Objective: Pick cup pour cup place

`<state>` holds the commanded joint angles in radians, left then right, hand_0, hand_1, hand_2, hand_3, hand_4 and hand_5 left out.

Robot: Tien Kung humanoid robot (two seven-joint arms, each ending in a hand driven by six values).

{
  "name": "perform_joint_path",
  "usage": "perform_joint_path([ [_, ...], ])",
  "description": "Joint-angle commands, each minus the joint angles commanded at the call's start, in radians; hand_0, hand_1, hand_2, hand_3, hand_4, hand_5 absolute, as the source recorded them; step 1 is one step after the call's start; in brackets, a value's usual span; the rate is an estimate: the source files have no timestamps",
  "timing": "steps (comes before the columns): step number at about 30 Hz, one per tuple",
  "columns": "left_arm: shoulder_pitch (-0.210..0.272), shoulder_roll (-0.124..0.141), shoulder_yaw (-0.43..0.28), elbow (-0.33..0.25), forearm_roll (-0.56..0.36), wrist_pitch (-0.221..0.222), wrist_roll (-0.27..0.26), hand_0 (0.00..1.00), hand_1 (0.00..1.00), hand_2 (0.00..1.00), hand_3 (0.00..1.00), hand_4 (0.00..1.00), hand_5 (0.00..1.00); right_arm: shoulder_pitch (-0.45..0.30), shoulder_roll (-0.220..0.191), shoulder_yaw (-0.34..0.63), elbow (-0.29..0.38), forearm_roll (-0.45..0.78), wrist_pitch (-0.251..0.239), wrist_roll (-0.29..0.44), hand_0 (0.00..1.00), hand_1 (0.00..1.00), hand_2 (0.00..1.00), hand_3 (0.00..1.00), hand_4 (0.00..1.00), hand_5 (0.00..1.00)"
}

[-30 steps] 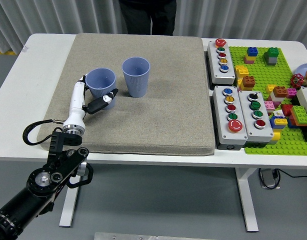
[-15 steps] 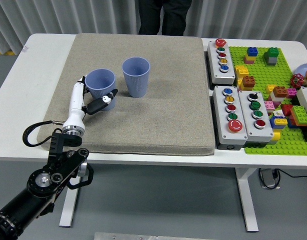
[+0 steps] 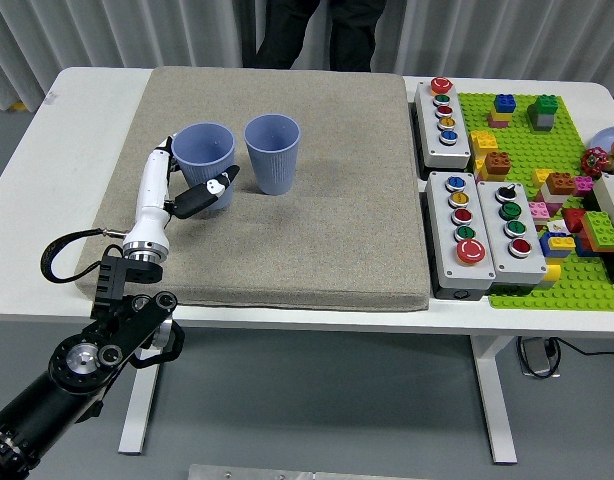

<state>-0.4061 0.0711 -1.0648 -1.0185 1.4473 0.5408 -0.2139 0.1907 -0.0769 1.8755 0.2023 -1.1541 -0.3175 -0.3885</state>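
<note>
Two blue-grey cups stand on the grey mat (image 3: 287, 230). The left cup (image 3: 204, 158) is held by my left hand (image 3: 192, 185), whose white and black fingers wrap its side, and it appears lifted slightly off the mat. The right cup (image 3: 272, 153) stands upright just beside it, untouched. What is inside either cup cannot be seen. My right hand is out of view.
Grey button boxes (image 3: 443, 112) (image 3: 487, 232) line the mat's right edge. A green baseplate (image 3: 557, 150) with several coloured bricks lies at the far right. A person in dark clothes (image 3: 307, 30) stands at the table's far side.
My left hand has risen and shifted slightly up-table with the left cup in it. The person at the far side has shifted their stance.
</note>
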Motion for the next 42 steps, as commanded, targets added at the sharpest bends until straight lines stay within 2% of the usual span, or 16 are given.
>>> perform_joint_path([
  [3, -0.026, 0.019, 0.002, -0.008, 0.039, -0.011, 0.021, 0.570, 0.537, 0.582, 0.577, 0.820, 0.284, 0.001, -0.002, -0.002, 0.000, 0.002, 0.000, 0.002, 0.669, 0.611, 0.558, 0.557, 0.002, 0.191],
  [4, -0.030, 0.023, 0.002, -0.009, 0.043, -0.013, 0.024, 0.500, 0.513, 0.566, 0.568, 0.812, 0.281, 0.001, -0.002, -0.002, 0.000, 0.003, -0.001, 0.002, 0.669, 0.611, 0.558, 0.557, 0.002, 0.191],
  [12, -0.124, 0.077, 0.018, 0.003, 0.105, -0.024, 0.056, 0.511, 0.506, 0.566, 0.566, 0.804, 0.270, 0.011, -0.006, -0.011, -0.002, 0.021, -0.004, 0.008, 0.669, 0.611, 0.558, 0.557, 0.002, 0.192],
  [19, -0.171, 0.108, 0.029, 0.023, 0.141, -0.031, 0.071, 0.506, 0.501, 0.559, 0.563, 0.786, 0.246, 0.016, -0.008, -0.014, -0.002, 0.026, -0.004, 0.008, 0.669, 0.611, 0.557, 0.557, 0.002, 0.191],
  [22, -0.178, 0.115, 0.037, 0.023, 0.169, -0.036, 0.080, 0.481, 0.483, 0.540, 0.549, 0.781, 0.245, 0.016, -0.008, -0.014, -0.002, 0.026, -0.004, 0.008, 0.670, 0.611, 0.558, 0.558, 0.002, 0.191],
  [31, -0.213, 0.128, 0.068, 0.022, 0.367, -0.045, 0.131, 0.477, 0.479, 0.535, 0.545, 0.779, 0.243, 0.019, -0.009, -0.013, -0.002, 0.027, -0.002, 0.008, 0.670, 0.611, 0.558, 0.558, 0.002, 0.191],
  [34, -0.217, 0.128, 0.071, 0.023, 0.387, -0.045, 0.134, 0.478, 0.476, 0.531, 0.534, 0.773, 0.240, 0.020, -0.009, -0.014, -0.002, 0.028, -0.003, 0.008, 0.670, 0.611, 0.558, 0.558, 0.002, 0.191],
  [42, -0.259, 0.138, 0.099, 0.054, 0.548, -0.062, 0.192, 0.476, 0.471, 0.523, 0.521, 0.766, 0.235, 0.021, -0.010, -0.016, -0.003, 0.033, -0.003, 0.010, 0.670, 0.611, 0.558, 0.558, 0.002, 0.191],
])
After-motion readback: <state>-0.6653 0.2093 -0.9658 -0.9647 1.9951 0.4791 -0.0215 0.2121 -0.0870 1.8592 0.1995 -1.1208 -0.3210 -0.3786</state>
